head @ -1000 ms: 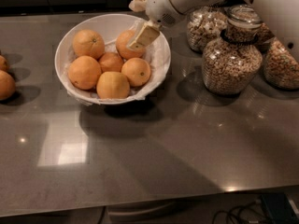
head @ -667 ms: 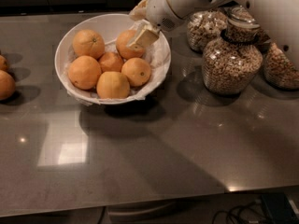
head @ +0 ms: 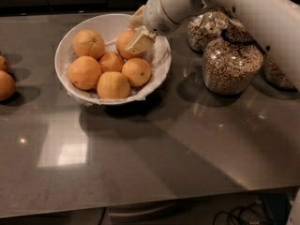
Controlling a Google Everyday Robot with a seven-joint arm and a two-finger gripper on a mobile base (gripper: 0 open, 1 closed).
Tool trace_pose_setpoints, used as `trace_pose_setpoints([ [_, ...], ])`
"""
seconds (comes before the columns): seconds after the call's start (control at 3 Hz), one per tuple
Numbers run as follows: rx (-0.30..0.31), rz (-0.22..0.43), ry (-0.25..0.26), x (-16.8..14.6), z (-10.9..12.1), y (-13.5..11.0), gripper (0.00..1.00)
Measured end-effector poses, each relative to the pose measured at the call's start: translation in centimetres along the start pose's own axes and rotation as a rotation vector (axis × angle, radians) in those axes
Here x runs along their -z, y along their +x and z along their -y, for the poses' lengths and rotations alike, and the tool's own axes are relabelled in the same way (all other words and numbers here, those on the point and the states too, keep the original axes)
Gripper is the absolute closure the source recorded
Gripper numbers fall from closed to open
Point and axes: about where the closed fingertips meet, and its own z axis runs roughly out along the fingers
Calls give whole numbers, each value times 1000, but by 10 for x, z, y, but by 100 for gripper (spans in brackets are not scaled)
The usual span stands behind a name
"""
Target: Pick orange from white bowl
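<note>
The white bowl (head: 160, 71), lined with crumpled paper, stands at the back left of the grey table and holds several oranges. The deep-orange orange (head: 124, 40) lies at the bowl's back right. My gripper (head: 138, 30) hangs over that orange's right side, reaching in from the upper right. It is open, with one fingertip (head: 139, 42) low against the fruit and the other behind it near the rim. The gripper and fingers hide part of the orange. A smaller orange with a stem dot (head: 137, 71) and a paler one (head: 112, 85) lie in front.
Glass jars of grain (head: 232, 64) stand right of the bowl, under my arm (head: 253, 13). Two loose oranges (head: 5, 84) lie at the table's left edge. Bare table surface (head: 154, 149) stretches in front of the bowl.
My gripper has come down a little closer onto the back right orange. The bowl, the oranges and the jars have not moved.
</note>
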Motion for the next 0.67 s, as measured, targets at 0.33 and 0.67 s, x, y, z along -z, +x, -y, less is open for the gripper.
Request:
trace_pose_setpoints([
  [0.33,0,-12,-21,-9,0,2,34],
  [0.67,2,-26,-36,-17,1,4,31],
])
